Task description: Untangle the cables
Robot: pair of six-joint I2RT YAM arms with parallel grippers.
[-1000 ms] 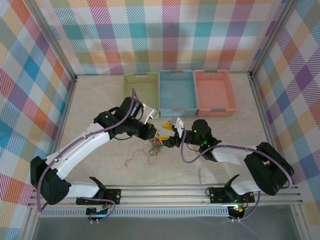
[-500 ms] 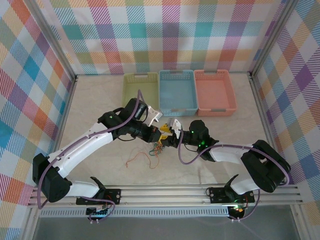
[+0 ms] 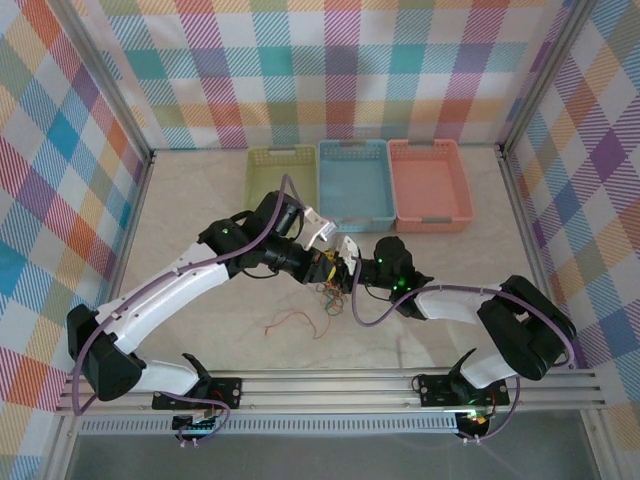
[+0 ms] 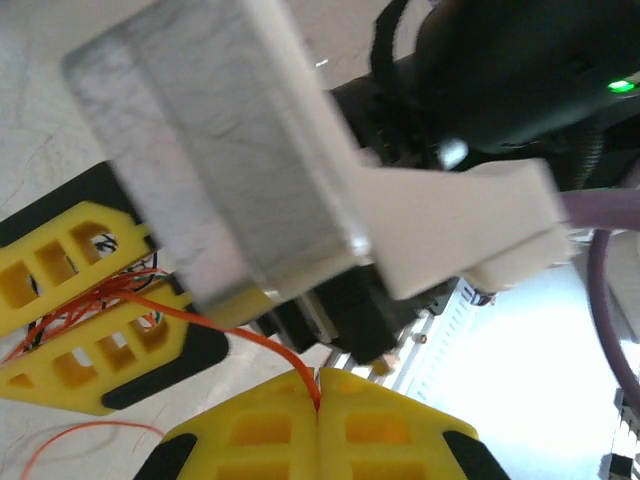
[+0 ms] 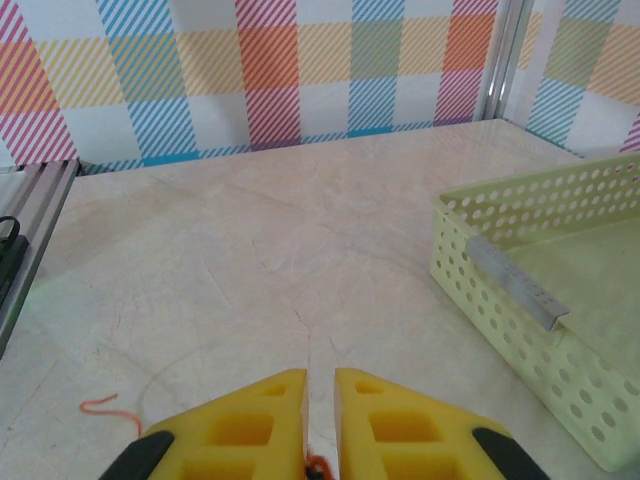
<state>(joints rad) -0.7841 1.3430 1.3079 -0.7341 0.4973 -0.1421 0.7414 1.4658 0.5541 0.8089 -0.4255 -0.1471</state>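
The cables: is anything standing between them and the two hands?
Nothing visible. The left hand is shut on an orange wire of the cables, and the right hand has strands between its nearly closed fingers.

the left arm (image 3: pixel 170 285) stretches from its base and bends in over the cables (image 3: pixel 328 293). the right arm (image 3: pixel 455 302) lies low, reaching them from the opposite side. left tool (image 4: pixel 318 385) is clamped on one orange strand. right tool (image 5: pixel 320 388) has its fingers almost together, strands pinched between.
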